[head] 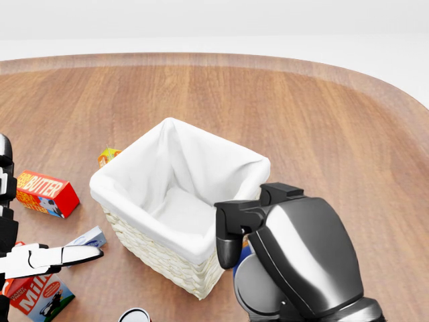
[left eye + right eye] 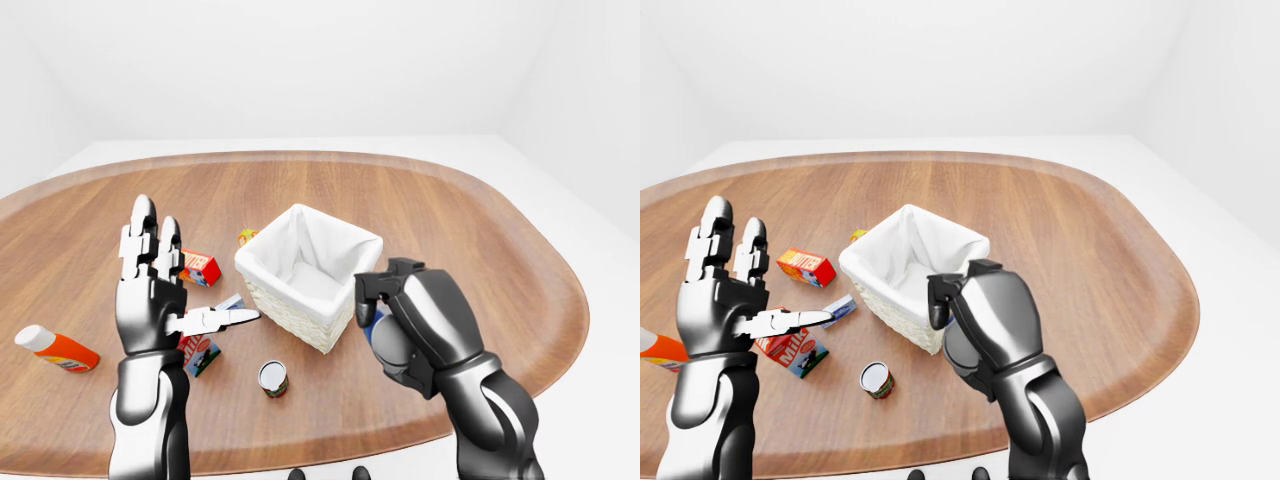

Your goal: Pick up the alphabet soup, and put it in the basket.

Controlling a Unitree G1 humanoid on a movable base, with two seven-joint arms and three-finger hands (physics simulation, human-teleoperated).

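Right beside the white-lined wicker basket [image 1: 179,201], at its lower right corner in the head view, the right hand [image 1: 281,258] is up off the wooden table [image 2: 480,240] with its fingers clenched around the alphabet soup [image 2: 374,326] can. You get the can's round grey end and some of its side, blue with a bit of orange, peeking out between the dark fingers [image 1: 228,231] and the palm, so it's held in the air just next to the basket rim, not inside it. Basket itself looks empty, just the cloth liner.

Left hand [image 2: 150,290] is raised over the left part of the table, fingers released and spread straight up, thumb sticking out sideways toward the basket. It isn't touching anything.

Other stuff lying on the table to the left of the basket:
- butter box [image 1: 45,192], red and orange, on its side
- milk carton [image 2: 790,350] lying flat, partly behind the left thumb
- small blue and white box [image 1: 89,238] near the basket's bottom left
- 1 small orange carton [image 1: 107,155] just beside the basket's left edge
- another can [image 2: 272,378] standing below the basket in the left-eye view
- orange bottle [image 2: 55,348] with a white cap, lying down, well apart at the far left
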